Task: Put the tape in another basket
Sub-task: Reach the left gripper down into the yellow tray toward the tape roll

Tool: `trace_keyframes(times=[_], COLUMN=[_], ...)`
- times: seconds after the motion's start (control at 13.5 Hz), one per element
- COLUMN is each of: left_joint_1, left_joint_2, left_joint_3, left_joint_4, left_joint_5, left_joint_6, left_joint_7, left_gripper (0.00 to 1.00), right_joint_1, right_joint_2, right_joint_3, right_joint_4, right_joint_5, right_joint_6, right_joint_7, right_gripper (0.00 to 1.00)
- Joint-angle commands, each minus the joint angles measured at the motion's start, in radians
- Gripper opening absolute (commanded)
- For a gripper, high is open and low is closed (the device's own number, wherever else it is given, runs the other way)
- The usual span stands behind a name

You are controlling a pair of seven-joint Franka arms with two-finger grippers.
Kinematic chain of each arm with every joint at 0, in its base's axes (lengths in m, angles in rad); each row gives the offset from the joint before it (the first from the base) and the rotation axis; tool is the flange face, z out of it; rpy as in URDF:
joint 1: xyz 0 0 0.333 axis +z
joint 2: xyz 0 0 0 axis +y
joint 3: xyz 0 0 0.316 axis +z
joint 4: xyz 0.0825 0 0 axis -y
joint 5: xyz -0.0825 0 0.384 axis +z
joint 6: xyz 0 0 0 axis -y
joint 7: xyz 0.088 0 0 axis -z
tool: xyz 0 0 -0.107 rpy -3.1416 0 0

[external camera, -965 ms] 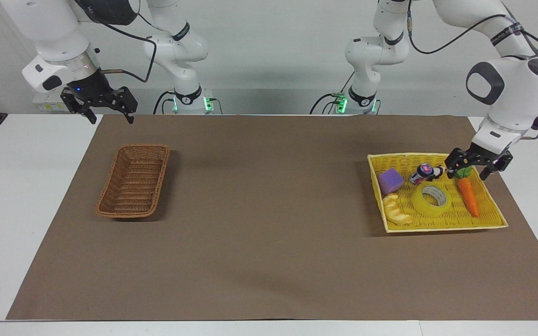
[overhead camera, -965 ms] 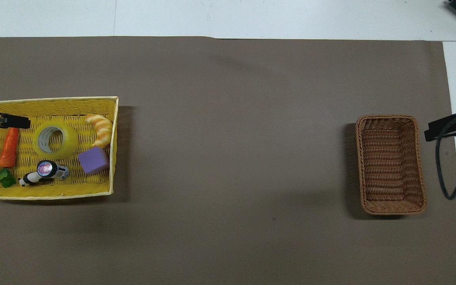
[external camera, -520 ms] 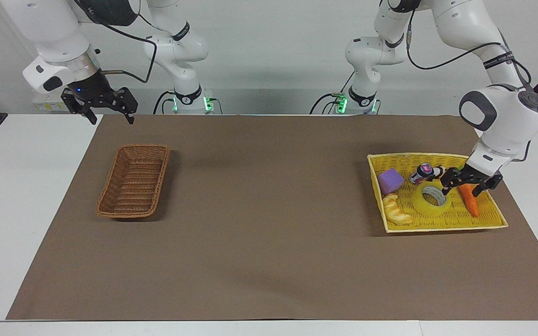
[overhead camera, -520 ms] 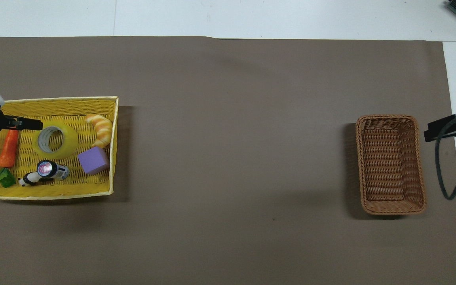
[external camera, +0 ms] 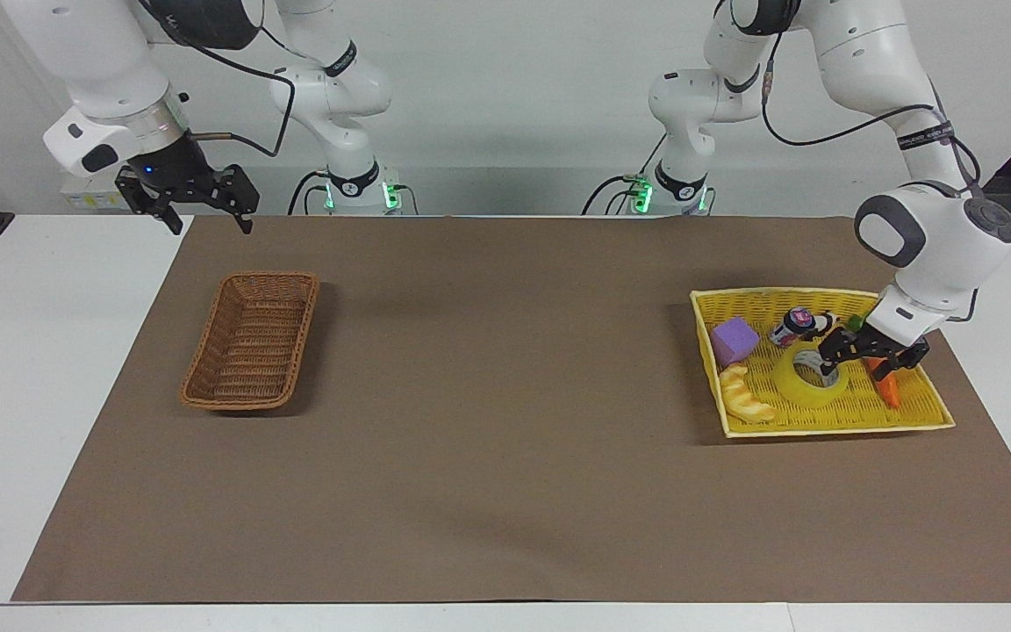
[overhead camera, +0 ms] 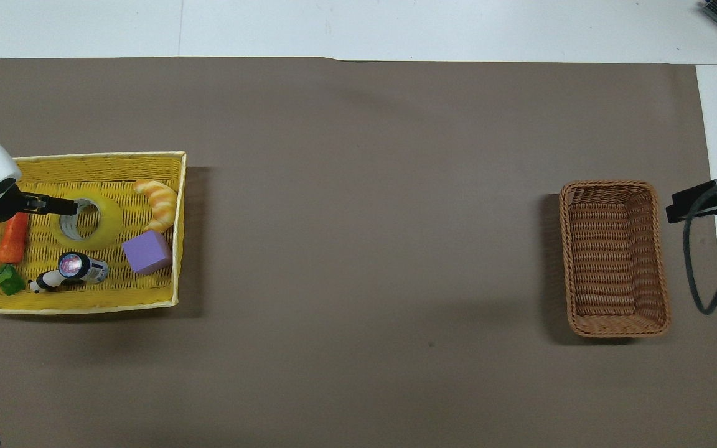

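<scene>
1. Tape (external camera: 809,376) flat in yellow tray (external camera: 918,416), hole up.
2. Left gripper (external camera: 865,358) spread wide at tape's 3 o'clock rim in facing view, holding nothing.
3. Right gripper (external camera: 201,209) open, waiting near basket (external camera: 251,342).

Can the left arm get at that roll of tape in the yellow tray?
Probably yes. The left pincer is open right at the tape, at its edge beside the carrot, with nothing between them.

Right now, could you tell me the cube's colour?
The cube is purple, clearest in the overhead view.
</scene>
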Motion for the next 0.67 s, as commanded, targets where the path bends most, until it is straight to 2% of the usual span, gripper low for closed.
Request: trace_keyframes(times=[0.0, 0.07, 0.15, 0.3, 0.37, 0.59], left_joint_1=[0.005, 0.007, 0.013, 0.021, 0.019, 0.015], left_joint_2=[0.012, 0.010, 0.010, 0.010, 0.010, -0.013], left_joint_3=[0.006, 0.006, 0.006, 0.004, 0.003, 0.003], left_joint_4=[-0.040, -0.060, -0.070, -0.061, -0.054, -0.054], left_joint_5=[-0.018, -0.018, -0.018, -0.020, -0.021, -0.021], left_joint_6=[0.027, 0.029, 0.036, 0.035, 0.035, 0.020], left_joint_7=[0.043, 0.046, 0.052, 0.052, 0.052, 0.049], left_gripper=[0.87, 0.79, 0.64, 0.15, 0.00, 0.00], right_joint_1=[0.001, 0.001, 0.001, 0.004, 0.004, 0.003], right_joint_2=[-0.029, -0.029, -0.029, -0.029, -0.032, -0.033], right_joint_3=[0.000, 0.000, 0.000, 0.000, 0.000, 0.000], right_joint_4=[-0.037, -0.037, -0.037, -0.039, -0.040, -0.040], right_joint_5=[0.017, 0.017, 0.017, 0.018, 0.018, 0.020], right_joint_6=[0.026, 0.026, 0.026, 0.026, 0.026, 0.029], right_joint_7=[-0.009, -0.009, -0.011, -0.009, -0.011, -0.011], right_gripper=[1.00, 1.00, 1.00, 1.00, 1.00, 1.00])
